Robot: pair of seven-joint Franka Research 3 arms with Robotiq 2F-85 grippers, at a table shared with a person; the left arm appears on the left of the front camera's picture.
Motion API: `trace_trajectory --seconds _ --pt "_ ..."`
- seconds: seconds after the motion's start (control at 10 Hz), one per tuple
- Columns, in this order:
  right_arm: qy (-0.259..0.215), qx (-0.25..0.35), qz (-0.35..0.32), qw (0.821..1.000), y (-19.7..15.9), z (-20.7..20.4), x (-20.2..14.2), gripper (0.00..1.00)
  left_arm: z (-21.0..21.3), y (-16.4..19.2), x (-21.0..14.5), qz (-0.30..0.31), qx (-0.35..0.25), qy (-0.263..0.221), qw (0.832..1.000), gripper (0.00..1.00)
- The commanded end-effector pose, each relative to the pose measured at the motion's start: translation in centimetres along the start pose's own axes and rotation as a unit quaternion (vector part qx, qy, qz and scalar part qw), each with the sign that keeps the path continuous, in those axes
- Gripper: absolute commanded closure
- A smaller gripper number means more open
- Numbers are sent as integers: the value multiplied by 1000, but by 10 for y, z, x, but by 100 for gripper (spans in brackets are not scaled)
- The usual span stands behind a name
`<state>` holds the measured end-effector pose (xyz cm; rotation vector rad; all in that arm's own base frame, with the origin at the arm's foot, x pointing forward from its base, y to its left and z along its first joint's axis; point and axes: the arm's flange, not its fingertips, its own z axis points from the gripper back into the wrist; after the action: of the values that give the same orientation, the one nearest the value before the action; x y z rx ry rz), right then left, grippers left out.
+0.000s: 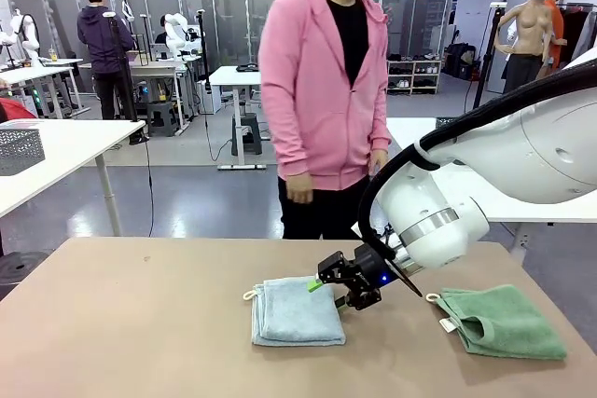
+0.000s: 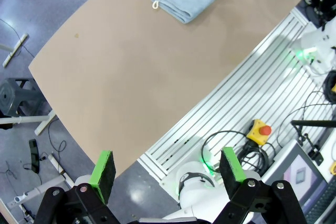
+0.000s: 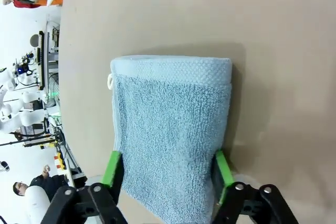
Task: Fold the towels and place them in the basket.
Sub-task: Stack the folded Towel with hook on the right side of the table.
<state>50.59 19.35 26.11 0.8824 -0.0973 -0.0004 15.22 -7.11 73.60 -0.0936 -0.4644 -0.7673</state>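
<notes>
Towels are lying apart on the table [image 1: 140,323]: blue towel [image 1: 297,310] folded at centre, green towel [image 1: 502,322] crumpled to its right. Right gripper [image 1: 338,292] is straddling the blue towel's near end, its fingers [image 3: 113,167] wide in the wrist view. Left gripper [image 2: 167,169] is hanging spread wide, holding nothing, off the table's edge.

A person in a pink zip hoodie [image 1: 322,90] is standing at the far side of the tan bench [image 1: 140,323]. A red emergency-stop button on a yellow box [image 2: 259,131] is sitting on the slatted aluminium frame [image 2: 252,85] beside the bench, black cables [image 2: 231,142] looping near it.
</notes>
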Motion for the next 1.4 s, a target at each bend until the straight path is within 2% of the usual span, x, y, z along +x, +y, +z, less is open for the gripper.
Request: trace_trajectory --seconds 0.0,0.1,0.6,0.9,1.0,1.3 --pt "-8 6 -9 1000 2 -6 4 97 1 0 0 2 1 4 1000 0" --pt "-8 3 -10 1000 3 -6 4 100 1 0 0 2 1 4 1000 0" --pt "-10 -9 -17 1000 7 -5 4 100 1 0 0 2 1 4 1000 0" --pt "-2 -34 -30 999 22 -8 1 100 1 0 0 2 1 4 1000 0" --pt "-5 -7 -8 1000 4 -1 1 100 1 0 0 2 1 4 1000 0" --pt "-5 -7 -8 1000 4 -1 1 100 1 0 0 2 1 4 1000 0"
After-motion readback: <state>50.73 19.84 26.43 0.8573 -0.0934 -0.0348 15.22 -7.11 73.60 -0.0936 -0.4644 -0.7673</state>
